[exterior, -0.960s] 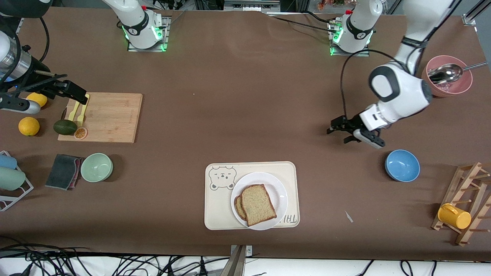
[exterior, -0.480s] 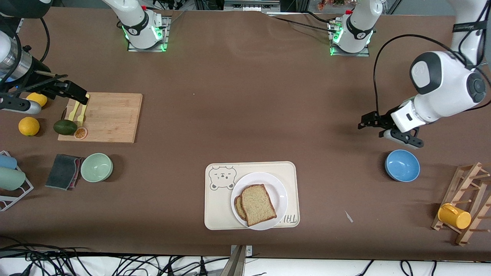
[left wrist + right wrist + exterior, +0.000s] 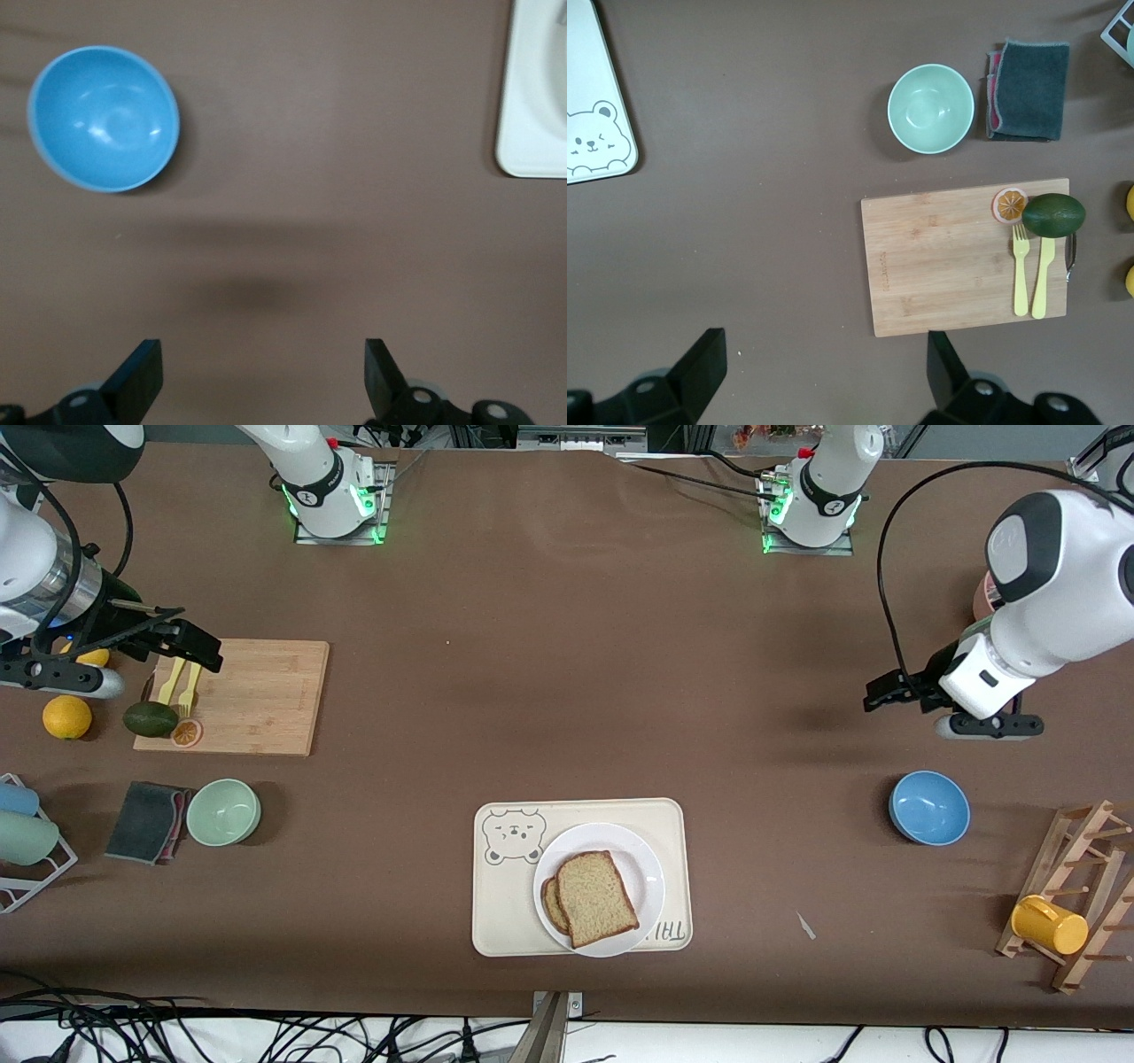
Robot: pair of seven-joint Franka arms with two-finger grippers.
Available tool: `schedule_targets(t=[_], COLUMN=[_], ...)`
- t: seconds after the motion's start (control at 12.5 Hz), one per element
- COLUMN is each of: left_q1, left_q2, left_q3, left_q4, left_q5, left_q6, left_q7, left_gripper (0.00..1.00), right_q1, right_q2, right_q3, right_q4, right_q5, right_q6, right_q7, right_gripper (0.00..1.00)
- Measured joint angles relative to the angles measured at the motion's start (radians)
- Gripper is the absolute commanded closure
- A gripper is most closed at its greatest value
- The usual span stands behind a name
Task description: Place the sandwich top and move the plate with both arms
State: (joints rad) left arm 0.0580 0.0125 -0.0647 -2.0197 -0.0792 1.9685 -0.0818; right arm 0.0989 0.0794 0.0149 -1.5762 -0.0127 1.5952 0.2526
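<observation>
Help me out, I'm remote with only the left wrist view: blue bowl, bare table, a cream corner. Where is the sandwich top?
Observer: The sandwich top lies on the plate, over another slice.
Operator: And the plate?
Observer: On the bear-print tray, whose corner you see.
Operator: Where's the right gripper?
Observer: The right gripper is open above the cutting board, at the right arm's end of the table.
Operator: Mine?
Observer: The left gripper is open, over bare table near the blue bowl.
</observation>
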Motion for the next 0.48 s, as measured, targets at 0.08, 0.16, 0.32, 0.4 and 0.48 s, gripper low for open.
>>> schedule_targets(t=[0.08, 0.16, 0.32, 0.4, 0.48], left_q1=[0.000, 0.000, 0.000, 0.000, 0.001], left_q2=[-0.025, -0.050, -0.107, -0.140, -0.168], left_q3=[0.000, 0.000, 0.000, 0.000, 0.001], left_q4=[0.001, 0.002, 0.007, 0.009, 0.009], left_q5=[0.044, 0.074, 0.098, 0.100, 0.100], left_q6=[-0.031, -0.064, -0.119, -0.147, -0.170], left_q7=[-0.045, -0.069, -0.088, -0.092, -0.096], left_gripper=[0.00, 0.00, 0.00, 0.00, 0.00], right_q1=[0.000, -0.001, -0.002, -0.003, -0.005], right_q2=[0.000, 0.000, -0.001, -0.003, -0.008], right_q3=[0.000, -0.002, -0.020, -0.039, -0.055], right_q4=[0.000, 0.001, 0.005, 0.008, 0.010], right_q5=[0.000, 0.000, 0.001, 0.011, 0.025], right_q6=[0.000, 0.000, -0.002, -0.003, -0.009], right_q7=[0.000, 0.000, 0.000, 0.000, 0.004], right_gripper=[0.00, 0.00, 0.00, 0.00, 0.00])
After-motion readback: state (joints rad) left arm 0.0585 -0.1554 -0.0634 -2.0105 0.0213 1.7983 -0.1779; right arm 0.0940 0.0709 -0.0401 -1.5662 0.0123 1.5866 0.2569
